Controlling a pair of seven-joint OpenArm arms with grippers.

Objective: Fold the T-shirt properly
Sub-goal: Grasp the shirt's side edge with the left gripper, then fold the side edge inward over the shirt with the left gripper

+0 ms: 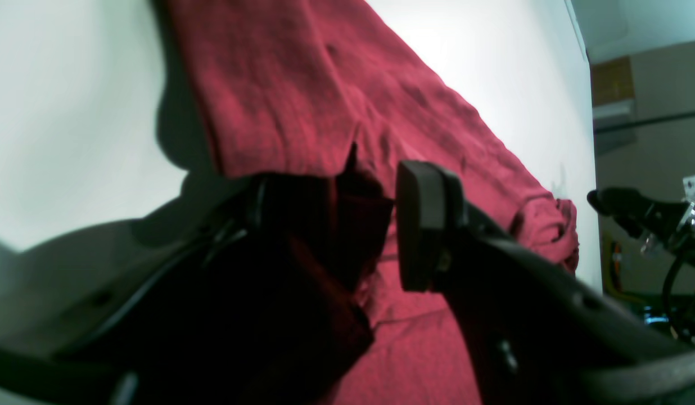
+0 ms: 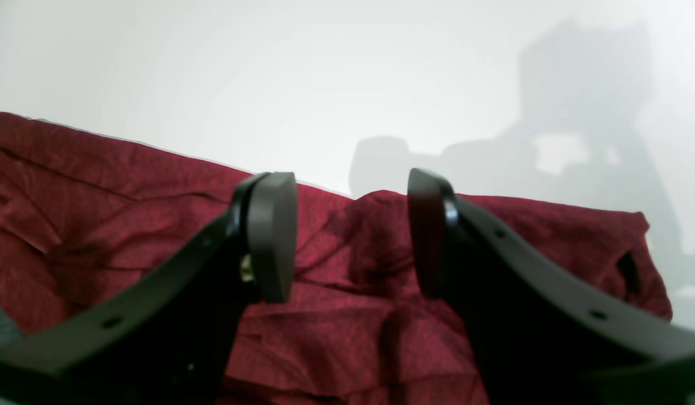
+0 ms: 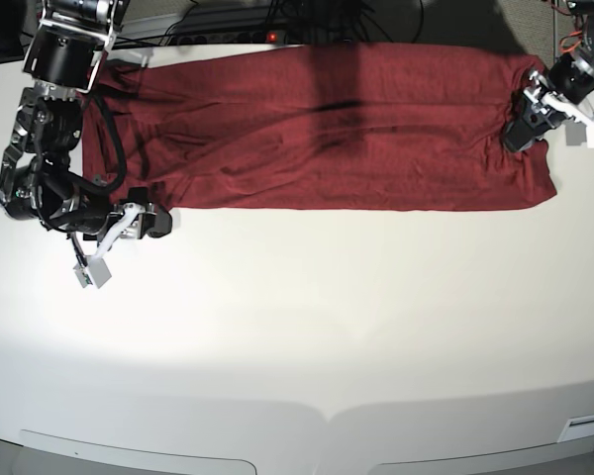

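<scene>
The T-shirt point(image 3: 376, 109) lies creased across the tabletop point(image 3: 327, 327). At its right end in the base view, the left gripper point(image 3: 528, 136) stands partly open among its folds. Near its opposite end, the right gripper point(image 2: 350, 236) is partly open, gripping nothing.

Lying across the far part of the table point(image 3: 307, 317): the T-shirt point(image 3: 327, 148). Hanging over its left end in the base view: right gripper point(image 3: 144, 220); at its right end: left gripper point(image 3: 523, 137).
</scene>
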